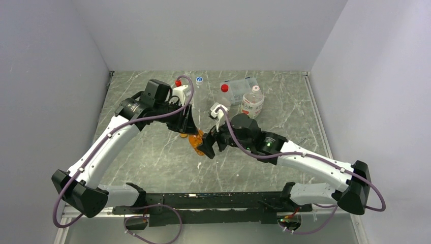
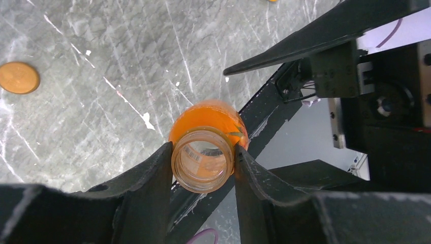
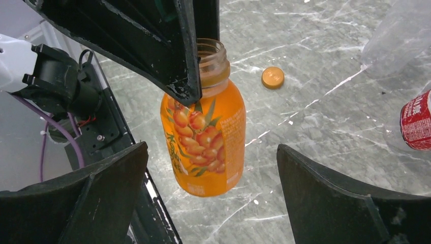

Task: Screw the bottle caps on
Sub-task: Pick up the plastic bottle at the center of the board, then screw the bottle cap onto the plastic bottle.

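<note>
The squat clear plastic bottle, labelled with orange berries and green leaves, is held by its neck between the two black fingers of the left hand, which is closed partway onto it. Its mouth is seen open and uncapped in the left wrist view. The bottle is tilted and appears to be raised off the grey marbled tabletop, near the middle of it. The right hand is spread wide, with its fingers set to either side of the bottle's lower body without touching it, and nothing is held in it. A small round orange plastic cap is lying flat on the tabletop just beyond the bottle. Farther back, a red-labelled clear bottle, a flat clear compartment box and a small blue cap are seen.
</note>
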### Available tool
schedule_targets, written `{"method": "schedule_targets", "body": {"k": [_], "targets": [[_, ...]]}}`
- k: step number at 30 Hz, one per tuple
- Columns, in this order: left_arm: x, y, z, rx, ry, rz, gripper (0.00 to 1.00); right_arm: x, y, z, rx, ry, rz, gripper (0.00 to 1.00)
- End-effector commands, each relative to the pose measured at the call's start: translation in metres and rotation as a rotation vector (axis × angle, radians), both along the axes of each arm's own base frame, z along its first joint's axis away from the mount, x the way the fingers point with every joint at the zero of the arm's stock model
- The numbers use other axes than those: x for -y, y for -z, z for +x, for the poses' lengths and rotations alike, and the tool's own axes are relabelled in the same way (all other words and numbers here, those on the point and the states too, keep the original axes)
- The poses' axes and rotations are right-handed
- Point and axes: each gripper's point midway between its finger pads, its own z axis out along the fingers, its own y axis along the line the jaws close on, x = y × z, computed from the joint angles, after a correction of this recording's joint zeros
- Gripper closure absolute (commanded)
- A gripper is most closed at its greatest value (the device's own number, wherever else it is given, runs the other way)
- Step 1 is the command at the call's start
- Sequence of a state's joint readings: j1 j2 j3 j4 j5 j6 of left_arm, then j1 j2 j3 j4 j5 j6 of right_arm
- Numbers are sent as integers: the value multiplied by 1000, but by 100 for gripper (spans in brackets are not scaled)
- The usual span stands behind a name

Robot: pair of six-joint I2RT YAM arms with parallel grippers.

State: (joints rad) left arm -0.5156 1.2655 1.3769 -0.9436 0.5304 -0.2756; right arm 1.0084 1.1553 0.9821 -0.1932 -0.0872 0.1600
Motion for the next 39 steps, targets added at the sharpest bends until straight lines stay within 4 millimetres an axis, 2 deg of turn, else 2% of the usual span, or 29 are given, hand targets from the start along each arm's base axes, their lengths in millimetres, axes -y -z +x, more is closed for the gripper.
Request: {"method": "schedule_targets", "body": {"k": [1, 6, 12, 20, 22, 23, 24, 25, 28, 31, 34, 37, 39], "targets": [[13, -43, -3, 94, 54, -118, 100, -7, -4, 10, 58, 33, 21, 0], [17, -59, -5, 117, 67, -159, 100, -9, 5, 10, 52, 34, 5, 0], [19, -55, -6, 95, 76, -163, 100, -9, -2, 11, 62, 46, 33, 5], [22, -56, 0, 107, 53, -189, 100, -11, 1, 10, 43, 45, 37, 40], [20, -55, 4, 121, 22, -179, 80, -7, -1, 11, 43, 60, 40, 44], [17, -54, 7, 127, -6, -166, 67, -6, -1, 11, 40, 64, 42, 46], [14, -54, 11, 141, -42, -152, 49, -3, -2, 12, 40, 79, 39, 48], [10, -55, 16, 157, -74, -142, 39, 0, -1, 14, 38, 97, 35, 50], [0, -63, 28, 223, -176, -131, 16, 9, -1, 17, 25, 131, 39, 52], [-13, -77, 37, 306, -265, -128, 6, 21, 2, 19, 11, 166, 40, 52], [-36, -85, 50, 374, -404, -84, 3, 35, 8, 24, -6, 204, 37, 52], [-64, -73, 63, 390, -572, 11, 3, 47, 13, 25, -18, 240, 33, 52], [-76, -53, 73, 371, -645, 86, 4, 55, 13, 25, -22, 259, 40, 52]]}}
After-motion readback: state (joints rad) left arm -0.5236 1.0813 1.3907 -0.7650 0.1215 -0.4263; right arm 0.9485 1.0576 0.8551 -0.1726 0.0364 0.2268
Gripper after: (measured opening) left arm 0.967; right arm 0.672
